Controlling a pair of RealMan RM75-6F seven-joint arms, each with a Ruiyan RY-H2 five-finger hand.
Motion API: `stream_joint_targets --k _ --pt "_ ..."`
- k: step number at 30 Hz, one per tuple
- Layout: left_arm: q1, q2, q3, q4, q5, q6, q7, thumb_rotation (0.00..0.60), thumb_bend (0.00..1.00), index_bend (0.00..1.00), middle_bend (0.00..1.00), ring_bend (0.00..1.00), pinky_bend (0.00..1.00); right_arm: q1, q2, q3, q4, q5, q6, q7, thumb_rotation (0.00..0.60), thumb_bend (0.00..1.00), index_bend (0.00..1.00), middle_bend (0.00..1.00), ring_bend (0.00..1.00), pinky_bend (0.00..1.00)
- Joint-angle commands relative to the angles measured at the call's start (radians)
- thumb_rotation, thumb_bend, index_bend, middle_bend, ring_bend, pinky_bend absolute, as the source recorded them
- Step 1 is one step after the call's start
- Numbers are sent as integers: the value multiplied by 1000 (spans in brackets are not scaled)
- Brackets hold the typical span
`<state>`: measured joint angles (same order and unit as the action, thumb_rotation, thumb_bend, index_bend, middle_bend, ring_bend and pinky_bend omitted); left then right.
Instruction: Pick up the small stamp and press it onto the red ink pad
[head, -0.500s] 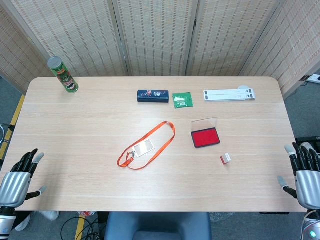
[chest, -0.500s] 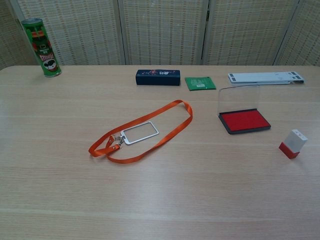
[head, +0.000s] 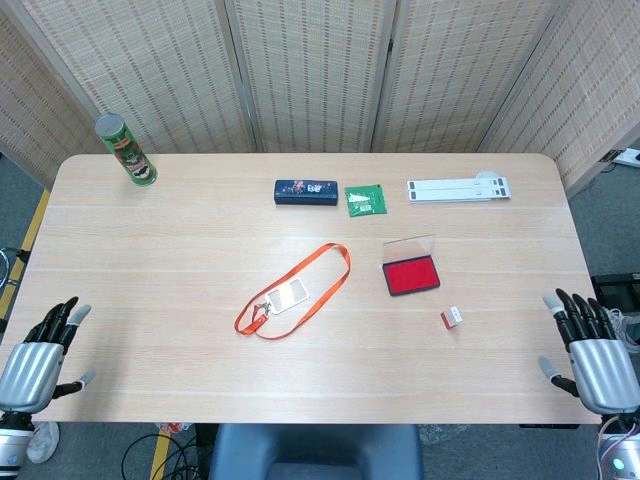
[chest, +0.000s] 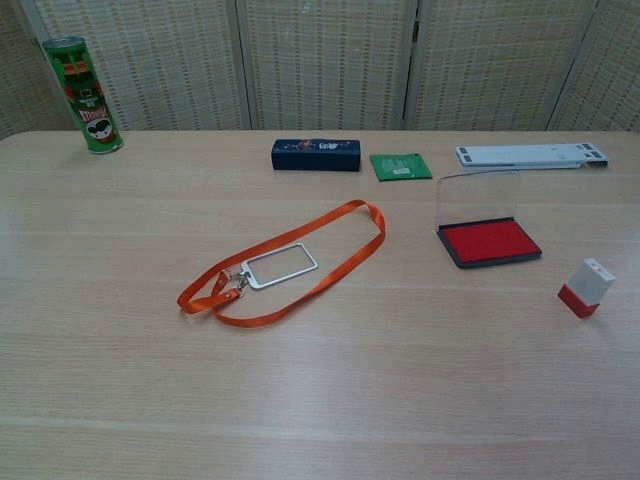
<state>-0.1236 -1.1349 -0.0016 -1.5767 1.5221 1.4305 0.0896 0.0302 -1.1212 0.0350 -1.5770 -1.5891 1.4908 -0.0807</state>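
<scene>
- Looking down in the head view, the left hand (head: 30, 362) sits at the near left corner of the pale wood-grain surface (head: 200, 250), dark fingers fanned apart and holding nothing, its metallic back facing up.
- The right hand (head: 592, 352) sits at the near right edge, likewise released, fingers spread and pointing away from the robot, touching no object.
- The small stamp (head: 451, 317), a white block with a red base, stands near the right side, just in front of the red ink pad (head: 411, 276), a flat dark tray with its clear lid raised behind it; the two are apart.
- An orange lanyard (head: 292, 292) with a clear badge holder loops at the middle; a green cylindrical can (head: 126, 150) stands at the far left corner.
- In the chest view neither hand shows. The small stamp (chest: 587, 287) stands tilted-looking near the right edge, closer than the red ink pad (chest: 489, 242).
- A dark rectangular case (chest: 316, 154), a green packet (chest: 400, 166) and a flat white strip (chest: 532, 155) lie along the far side.
</scene>
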Motion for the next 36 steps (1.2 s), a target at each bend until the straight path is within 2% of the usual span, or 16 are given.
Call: stream_joint_targets --k 1,7,11,20,36 --pt "-1 -1 -3 0 -4 -2 4 600 201 19 0 0 248 95 9 25 58 13 -121 59 600 259 112 0 0 0" --pt "2 -7 -6 -2 -19 -3 12 600 201 19 0 0 248 232 54 45 81 42 -335 105 600 237 135 0 0 0" --pt "-5 -8 -10 -6 -30 -21 -2 600 201 19 0 0 249 285 35 44 138 48 -408 110 600 228 135 0 0 0" --pt "-23 -20 -19 -3 -86 -81 17 600 201 46 1 0 249 368 -82 12 290 22 -497 180 600 223 170 0 0 0" --pt "-12 -7 -19 2 -67 -48 -27 600 201 40 1 0 248 454 -183 -10 342 23 -559 178 600 221 220 0 0 0"
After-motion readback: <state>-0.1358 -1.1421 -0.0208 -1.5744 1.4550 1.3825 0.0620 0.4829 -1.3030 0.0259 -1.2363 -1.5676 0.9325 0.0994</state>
